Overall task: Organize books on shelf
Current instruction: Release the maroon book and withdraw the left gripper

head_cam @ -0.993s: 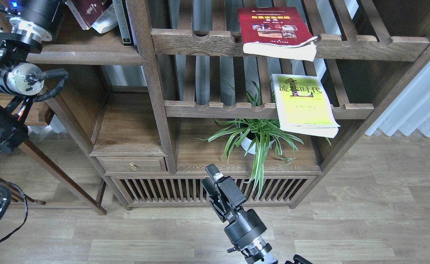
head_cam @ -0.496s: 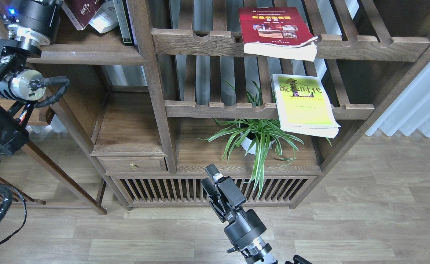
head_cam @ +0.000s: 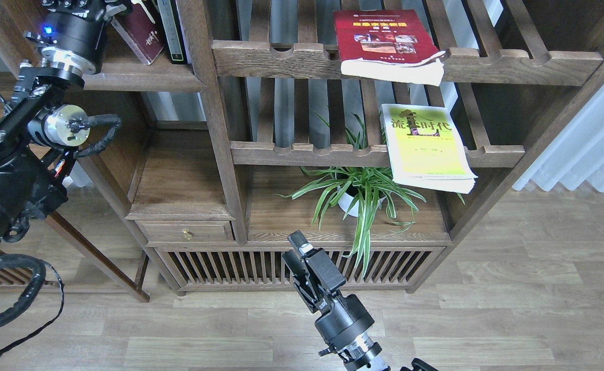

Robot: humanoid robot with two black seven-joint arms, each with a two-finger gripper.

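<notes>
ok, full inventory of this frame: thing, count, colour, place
maroon book: 1, dark maroon, top-left plank shelf, leaning by the left claw
upright books: thin, dark green and white, same shelf
plank shelf: 1, dark brown, upper left
red book: 1, red, upper slatted rack, overhanging
yellow-green book: 1, lower slatted rack, overhanging
spider plant: 1, green, white pot, lower compartment
drawer: 1, brown, brass knob
left claw: top left, fingers cut off by frame
right claw: black, bottom centre, holding nothing
</notes>
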